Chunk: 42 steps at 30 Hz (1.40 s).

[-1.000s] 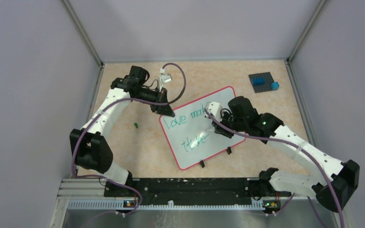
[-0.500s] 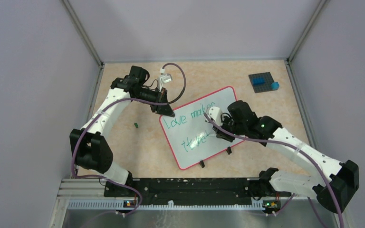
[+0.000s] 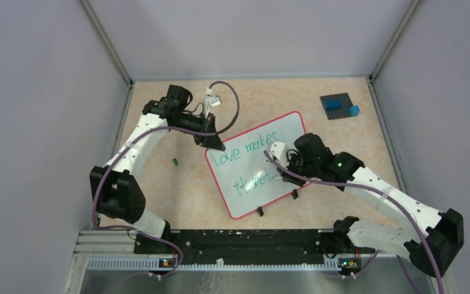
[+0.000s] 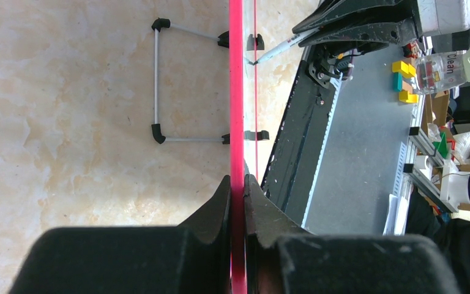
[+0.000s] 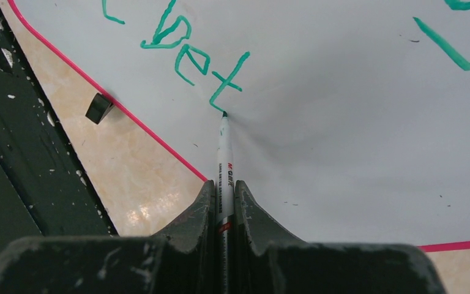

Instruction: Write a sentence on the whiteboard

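1. Both pairs of fingers are clamped. The left gripper (image 4: 237, 181) pinches the thin red-pink frame of the whiteboard (image 3: 245, 199) at its far-left corner. The right gripper (image 5: 223, 184) is closed tight on the white barrel of a marker (image 5: 223, 147).
2. The marker's green tip touches the board at the foot of the last "t".
3. The table (image 3: 183, 184) is a beige, marbled surface. Pale lilac-grey walls (image 3: 49, 92) close it in on the left, far and right sides, with metal posts in the far corners.
4. A black rail (image 3: 245, 239) runs along the near edge, between the arm bases.
5. A dark studded plate (image 3: 336, 104) carrying blue bricks (image 3: 354, 110) sits near the far-right corner, well apart from the board.
6. The whiteboard is in the middle of the table, between the two arms. Its long axis runs diagonally from near-left to far-right.
7. The green lettering (image 3: 245, 147) follows that axis, reading "Love makes" and, below it, "it bet".
8. From the left wrist the board shows edge-on, with a wire stand (image 4: 156, 79) on its back side.
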Each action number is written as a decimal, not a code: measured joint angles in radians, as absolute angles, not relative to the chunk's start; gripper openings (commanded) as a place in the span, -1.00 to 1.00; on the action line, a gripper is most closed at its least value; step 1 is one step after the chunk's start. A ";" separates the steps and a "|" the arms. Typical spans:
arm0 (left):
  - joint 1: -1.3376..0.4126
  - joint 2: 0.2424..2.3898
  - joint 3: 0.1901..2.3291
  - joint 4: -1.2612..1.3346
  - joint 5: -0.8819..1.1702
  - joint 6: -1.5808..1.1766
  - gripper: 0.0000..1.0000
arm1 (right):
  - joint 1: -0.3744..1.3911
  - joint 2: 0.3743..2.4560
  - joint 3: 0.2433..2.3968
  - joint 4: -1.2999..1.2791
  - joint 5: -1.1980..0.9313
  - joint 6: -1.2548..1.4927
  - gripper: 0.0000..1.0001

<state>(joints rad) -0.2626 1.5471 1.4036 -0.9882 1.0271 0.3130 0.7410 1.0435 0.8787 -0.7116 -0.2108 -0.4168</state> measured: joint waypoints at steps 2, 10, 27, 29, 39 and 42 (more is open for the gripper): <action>-0.263 1.547 1.404 -0.989 1.028 0.313 -1.00 | 0.741 1.039 0.886 -0.722 -0.198 -0.420 -1.00; -0.263 1.547 1.404 -0.988 1.028 0.313 -1.00 | 0.741 1.035 0.928 -0.722 -0.184 -0.419 -1.00; -0.262 1.547 1.404 -0.988 1.027 0.313 -1.00 | 0.694 1.040 0.930 -0.727 -0.159 -0.437 -1.00; -0.263 1.547 1.404 -0.988 1.027 0.313 -1.00 | 0.688 1.035 0.930 -0.729 -0.153 -0.442 -1.00; -0.263 1.547 1.404 -0.989 1.028 0.313 -1.00 | 0.684 1.036 0.972 -0.752 -0.199 -0.445 -1.00; -0.263 1.547 1.404 -0.989 1.028 0.313 -1.00 | 0.684 1.036 0.998 -0.748 -0.213 -0.444 -1.00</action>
